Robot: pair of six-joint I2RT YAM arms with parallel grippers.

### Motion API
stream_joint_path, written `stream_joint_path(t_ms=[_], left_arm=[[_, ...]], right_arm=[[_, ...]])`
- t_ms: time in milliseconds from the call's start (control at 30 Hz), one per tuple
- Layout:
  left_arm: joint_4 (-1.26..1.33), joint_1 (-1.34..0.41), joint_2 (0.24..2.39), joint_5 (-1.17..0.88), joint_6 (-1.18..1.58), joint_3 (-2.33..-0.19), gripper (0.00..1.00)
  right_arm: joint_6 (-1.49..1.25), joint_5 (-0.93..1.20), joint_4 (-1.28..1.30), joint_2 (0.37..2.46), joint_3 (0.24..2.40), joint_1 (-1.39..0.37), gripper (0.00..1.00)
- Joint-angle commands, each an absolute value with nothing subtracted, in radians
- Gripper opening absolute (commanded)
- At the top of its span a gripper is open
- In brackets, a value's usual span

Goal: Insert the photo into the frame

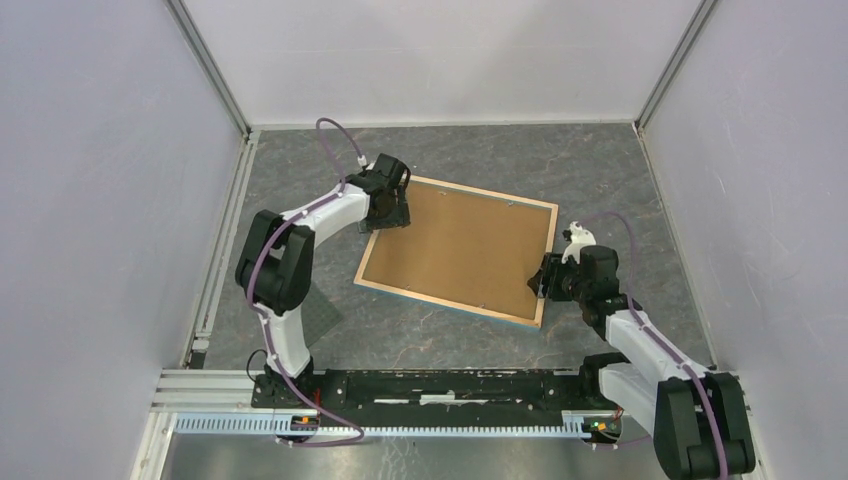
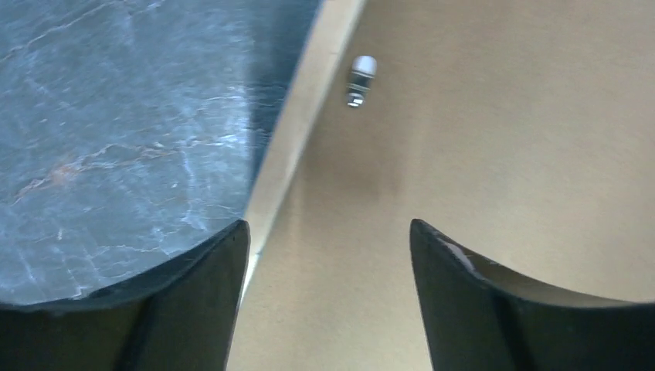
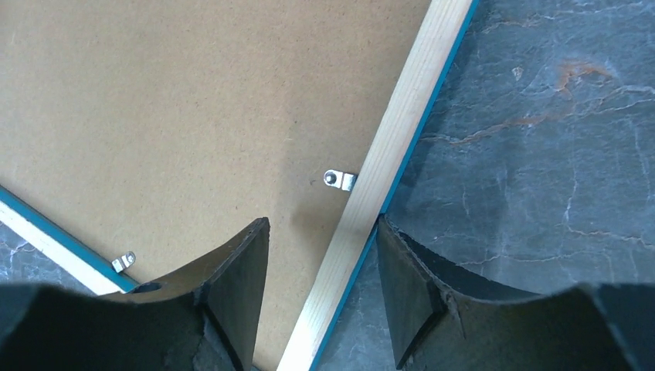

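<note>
Right gripper, jaws apart, astride the frame's light-wood edge

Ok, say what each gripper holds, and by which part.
Nothing held: left gripper and right gripper both open over edges of the thin light-wood rectangular frame.

Frame: we are seeing it lying flat, light-wood back upward, blue edge showing, askew.
Inside: brown board is filling it.
</note>
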State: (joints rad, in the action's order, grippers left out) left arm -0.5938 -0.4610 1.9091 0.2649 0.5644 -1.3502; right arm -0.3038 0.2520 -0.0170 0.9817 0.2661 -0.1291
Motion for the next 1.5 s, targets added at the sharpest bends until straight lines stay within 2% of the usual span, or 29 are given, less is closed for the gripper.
stream_joint_path(t_ms=[0,100,400,600,700,800,1033,1100,1200,1400,1467], left_arm=[[-0.507,-0.476,1.794,0.168,0.549,-1.336,0.89],[-0.498,-0.481,1.664,0.107,0.564,-1.231,1.0],[-0.45,-0.662,1.325,-0.022,0.775,-0.908,1.0],[-0.31,-0.851,1.283,-0.014,1.111,-0.742,1.0],[-0.291,-0.883,1.315,-0.017,1.386,-0.672,1.0],[-0.219,-0.918,1.359,-0.022,1.546,-0.619,1.0],[-0.167,-0.979,1.519,0.024,1.711,-0.672,0.9],[-0.135,-0.978,1.567,0.022,1.759,-0.681,0.83],[-0.121,-0.979,1.621,0.032,1.808,-0.7,0.67],[-0.206,-0.974,1.67,0.153,1.831,-0.744,0.62],[-0.213,-0.969,1.7,0.149,1.805,-0.759,0.54]], right_arm=[[-0.274,0.253,0.066,0.933,0.319,-0.136,0.59],[-0.253,0.236,0.088,0.917,0.363,-0.136,0.61],[-0.217,0.26,0.132,0.942,0.479,-0.136,0.62],[-0.226,0.256,0.173,0.876,0.492,-0.135,0.62],[-0.228,0.231,0.204,0.835,0.488,-0.136,0.62],[-0.23,0.232,0.217,0.795,0.479,-0.136,0.61],[-0.197,0.191,0.274,0.734,0.466,-0.136,0.61],[-0.181,0.175,0.285,0.73,0.465,-0.136,0.61],[-0.173,0.152,0.3,0.729,0.472,-0.136,0.61],[-0.179,0.158,0.286,0.731,0.465,-0.137,0.61],[-0.182,0.159,0.283,0.74,0.466,-0.137,0.61]])
